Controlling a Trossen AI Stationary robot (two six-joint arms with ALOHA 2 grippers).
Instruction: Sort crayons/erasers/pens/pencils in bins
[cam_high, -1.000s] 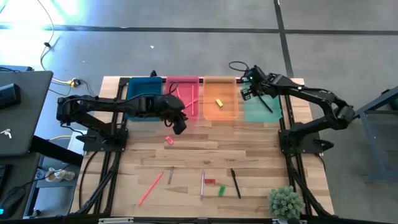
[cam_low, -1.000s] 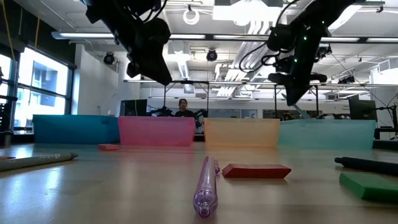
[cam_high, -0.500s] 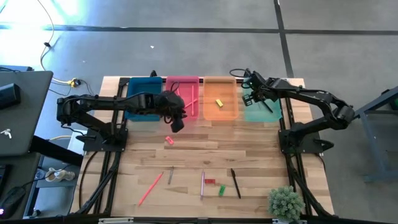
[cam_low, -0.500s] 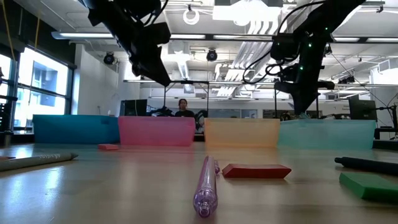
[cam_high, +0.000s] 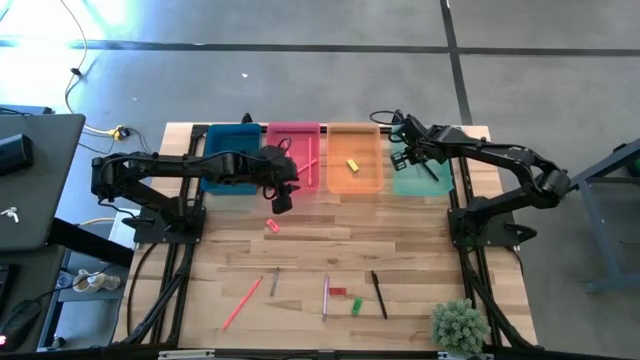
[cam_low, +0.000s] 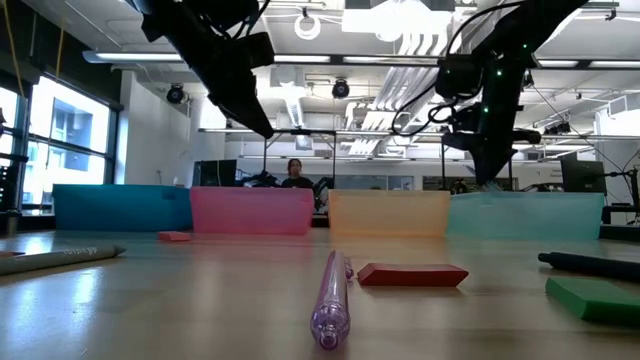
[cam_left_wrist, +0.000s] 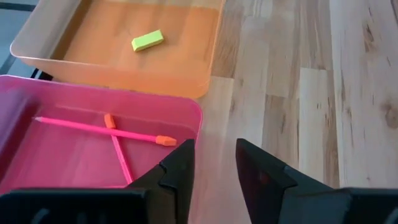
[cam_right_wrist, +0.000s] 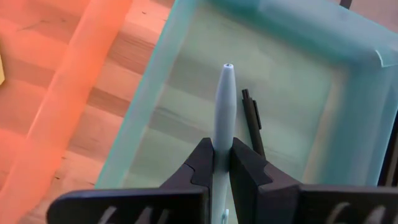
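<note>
My right gripper (cam_high: 411, 152) hovers over the mint-green bin (cam_high: 412, 182), shut on a pale grey pen (cam_right_wrist: 224, 106). One black pen (cam_right_wrist: 252, 121) lies on that bin's floor. My left gripper (cam_high: 280, 199) hangs open and empty above the table, just in front of the pink-red bin (cam_left_wrist: 93, 146), which holds three pink pencils (cam_left_wrist: 102, 129). A yellow eraser (cam_left_wrist: 148, 41) lies in the orange bin (cam_high: 354, 182). Near the front edge lie a pink pencil (cam_high: 242, 303), a grey pen (cam_high: 274, 281), a purple pen (cam_high: 325, 296), a black pen (cam_high: 379, 294) and red (cam_high: 338, 292) and green (cam_high: 356, 305) erasers. My right gripper pinches the pale grey pen between its two fingers, on the barrel (cam_right_wrist: 221, 146) behind the tip. The pen runs along the fingers, and its pointed end (cam_right_wrist: 228, 66) sticks out beyond them toward the bin floor. Its tip is down inside the bin.
Another red eraser (cam_high: 271, 226) lies on the wood just in front of my left gripper. The teal-blue bin (cam_high: 230, 150) stands at the left end of the row along the far edge. A small plant (cam_high: 460, 325) sits at the near right corner. A person shows beyond the table (cam_low: 294, 172).
My right gripper, still shut on the pen, has moved a little toward the table's right and near side, from the mint-green bin's far left corner to over the bin. My left gripper has drifted slightly toward the table's left.
</note>
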